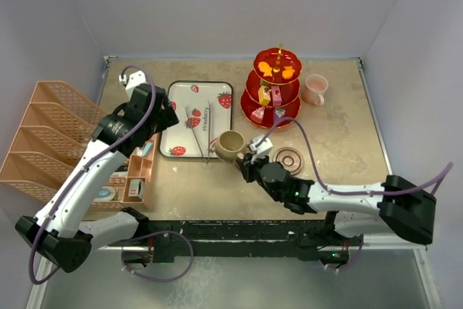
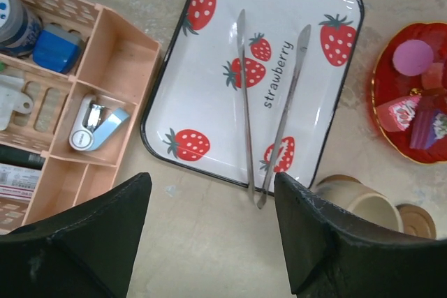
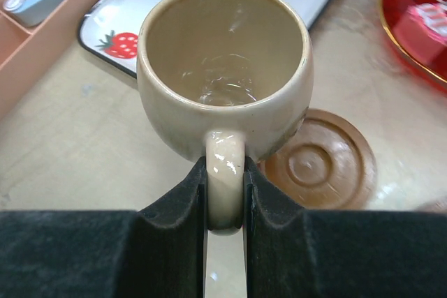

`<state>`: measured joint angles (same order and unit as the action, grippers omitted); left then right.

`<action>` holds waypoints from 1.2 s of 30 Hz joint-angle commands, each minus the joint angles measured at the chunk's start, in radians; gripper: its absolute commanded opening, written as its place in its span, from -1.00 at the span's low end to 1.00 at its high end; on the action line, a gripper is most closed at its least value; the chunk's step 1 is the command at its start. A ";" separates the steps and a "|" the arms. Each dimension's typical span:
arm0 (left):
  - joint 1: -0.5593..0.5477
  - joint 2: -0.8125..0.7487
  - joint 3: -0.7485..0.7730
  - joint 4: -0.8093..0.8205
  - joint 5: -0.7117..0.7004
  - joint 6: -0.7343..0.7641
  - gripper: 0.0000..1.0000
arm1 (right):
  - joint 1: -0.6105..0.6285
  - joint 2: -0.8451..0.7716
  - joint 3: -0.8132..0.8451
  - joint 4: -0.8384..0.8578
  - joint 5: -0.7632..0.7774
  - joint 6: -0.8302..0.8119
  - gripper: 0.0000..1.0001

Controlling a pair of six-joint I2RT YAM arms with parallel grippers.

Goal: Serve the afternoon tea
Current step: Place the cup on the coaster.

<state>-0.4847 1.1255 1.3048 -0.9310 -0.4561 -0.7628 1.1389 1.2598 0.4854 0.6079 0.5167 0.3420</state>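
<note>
Nearest the arm bases, the right hand (image 3: 225, 190) is pinched narrow on the handle of the olive-brown mug (image 3: 223, 120), which is upright and empty. The mug hangs above the table (image 1: 340, 142). A round brown coaster (image 3: 321, 165) lies just beside it to the right, partly hidden behind it. Further left, the left hand (image 2: 209, 242) hovers with its jaws wide and nothing between them, over the left edge of the strawberry tray (image 2: 188, 82), where two thin metal sticks (image 2: 243, 102) lie. At the far side stands the red three-tier stand (image 1: 275, 92) carrying toy sweets (image 1: 278, 72), with the pink mug (image 1: 315, 90) just right of it.
</note>
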 commanded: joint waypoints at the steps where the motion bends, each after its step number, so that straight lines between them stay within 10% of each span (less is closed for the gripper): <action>1: 0.000 -0.070 -0.074 0.105 -0.118 0.042 0.39 | 0.005 -0.172 -0.117 0.253 0.140 0.051 -1.00; 12: 0.000 -0.162 -0.214 0.147 -0.301 0.157 0.44 | 0.005 -0.336 -0.288 0.268 0.260 0.013 -1.00; 36: -0.001 -0.336 -0.468 0.290 -0.406 0.202 0.51 | 0.000 -0.132 -0.220 0.248 0.163 0.005 -1.00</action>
<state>-0.4847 0.7837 0.8246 -0.6811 -0.8387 -0.5568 1.1381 1.1259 0.1947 0.7010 0.6594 0.3408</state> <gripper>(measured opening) 0.751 0.221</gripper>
